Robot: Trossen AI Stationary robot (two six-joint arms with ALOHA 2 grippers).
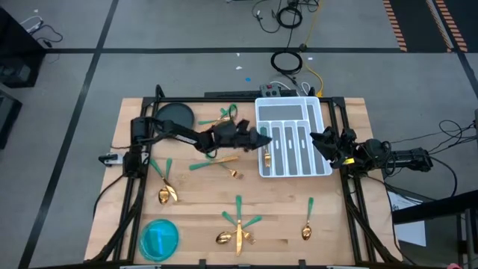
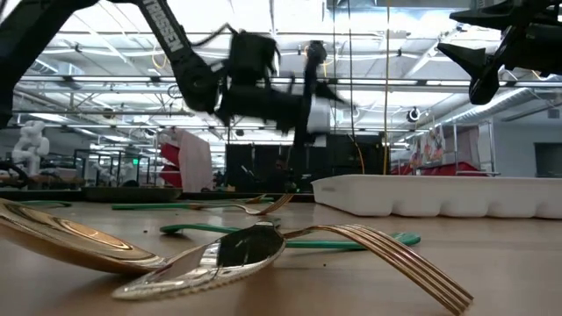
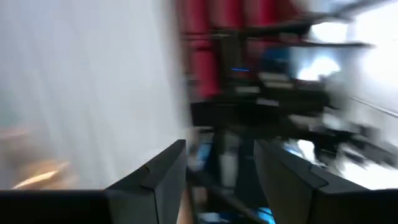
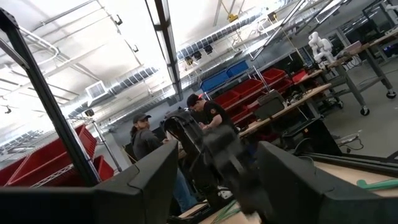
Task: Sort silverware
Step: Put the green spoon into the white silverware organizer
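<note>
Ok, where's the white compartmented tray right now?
In the high view the white compartmented plastic tray sits at the table's far right, between the left gripper and the right gripper.

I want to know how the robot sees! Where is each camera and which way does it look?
High: above, looking straight down at the white tray, both arms.
Low: at tabletop height, looking across past a fork; arms overhead.
Left wrist: on the left arm; its open left claw shows.
Right wrist: on the right arm; right claw.
High and low share the tray.
</note>
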